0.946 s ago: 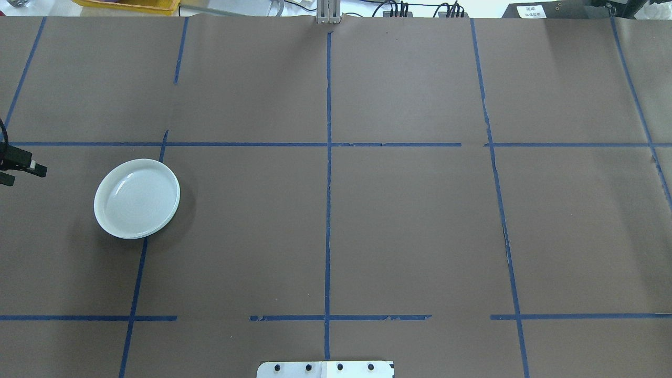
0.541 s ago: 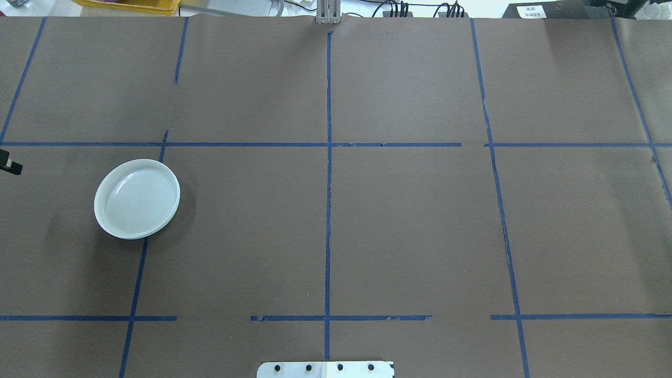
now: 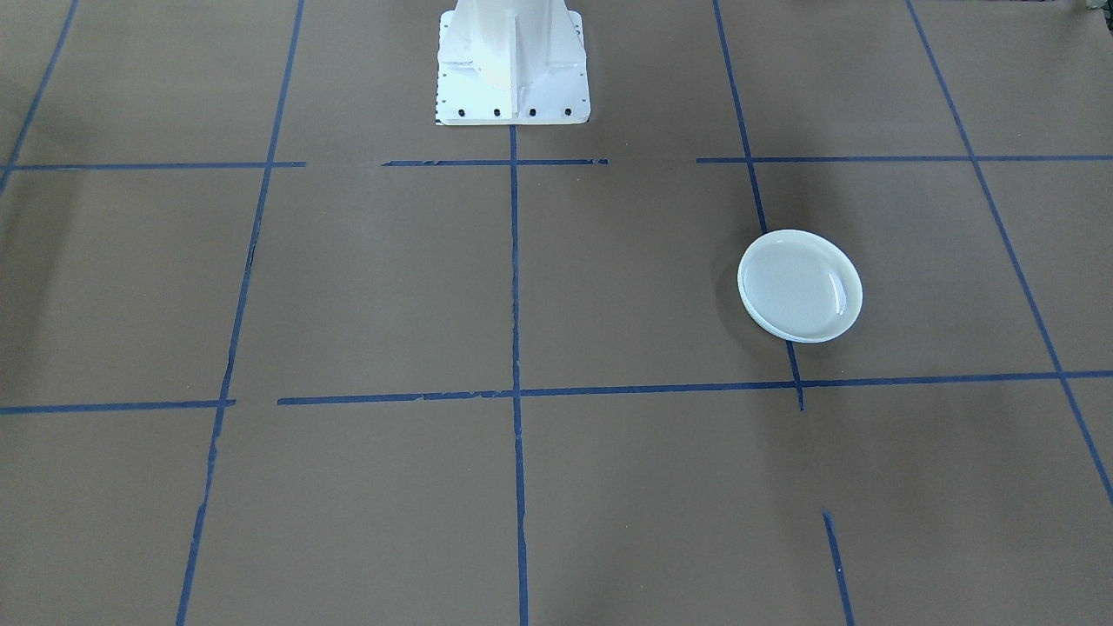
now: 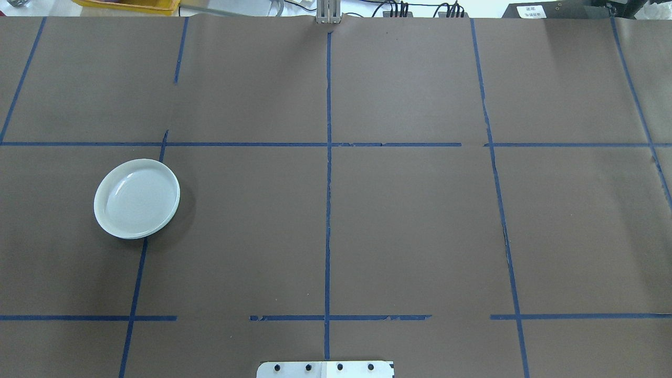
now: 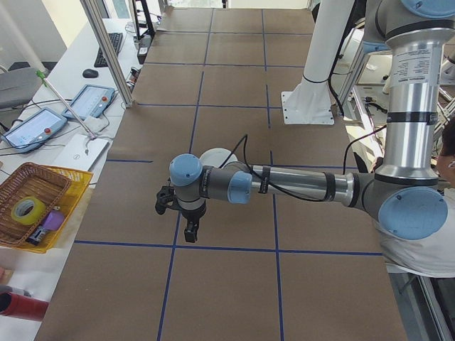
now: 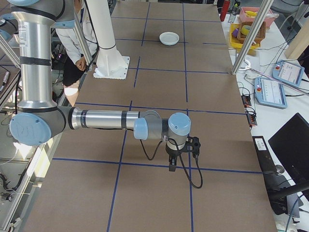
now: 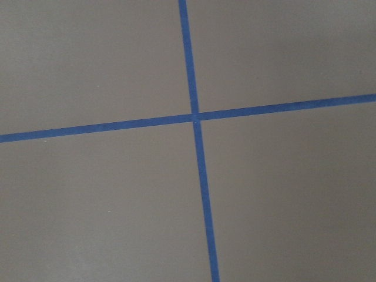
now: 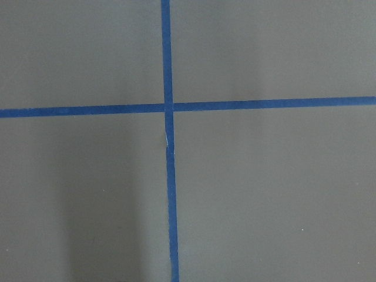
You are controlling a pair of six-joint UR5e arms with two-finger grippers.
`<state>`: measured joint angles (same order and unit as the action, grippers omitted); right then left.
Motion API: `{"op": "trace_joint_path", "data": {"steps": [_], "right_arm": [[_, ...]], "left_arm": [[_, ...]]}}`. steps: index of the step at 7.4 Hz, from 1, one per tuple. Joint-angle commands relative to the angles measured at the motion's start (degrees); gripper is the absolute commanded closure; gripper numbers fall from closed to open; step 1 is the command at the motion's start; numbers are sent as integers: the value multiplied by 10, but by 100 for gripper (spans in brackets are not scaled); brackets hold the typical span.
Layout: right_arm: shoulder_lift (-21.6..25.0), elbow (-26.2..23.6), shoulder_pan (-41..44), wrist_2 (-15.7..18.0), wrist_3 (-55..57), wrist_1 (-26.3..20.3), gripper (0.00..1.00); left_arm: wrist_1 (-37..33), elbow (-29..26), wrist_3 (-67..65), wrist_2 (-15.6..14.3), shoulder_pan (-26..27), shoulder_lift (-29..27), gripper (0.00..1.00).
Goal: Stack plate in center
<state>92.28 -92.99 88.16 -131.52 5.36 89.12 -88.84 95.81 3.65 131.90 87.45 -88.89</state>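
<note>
Evidently the left gripper (image 5: 183, 217) has withdrawn: 0.9 s ago its black fingers showed at the overhead view's left edge, 0.5 s ago only a tip, now nothing. From the side views alone I cannot tell whether it or the right gripper (image 6: 181, 152) is open or closed; both hover over the brown paper-covered table (image 4: 409, 231), well apart from the plates. A round, shallow, pale blue-grey plate (image 4: 137, 198) sits on the robot's left side, straddling a blue tape line (image 4: 134, 294); a second rim under its edge suggests a stack. Judgement: stacking looks done and the arms are parked, though the stack lies left of the table's middle.
</note>
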Motion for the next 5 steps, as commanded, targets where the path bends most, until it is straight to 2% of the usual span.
{"op": "trace_joint_path", "data": {"steps": [1,5], "right_arm": [[0,0,1,0,0,0,0],[0,0,0,-1,-1,0,0]], "left_arm": [[6,4,20,-3,9,2,0],[6,-8,16,0,5,4,0]]}}
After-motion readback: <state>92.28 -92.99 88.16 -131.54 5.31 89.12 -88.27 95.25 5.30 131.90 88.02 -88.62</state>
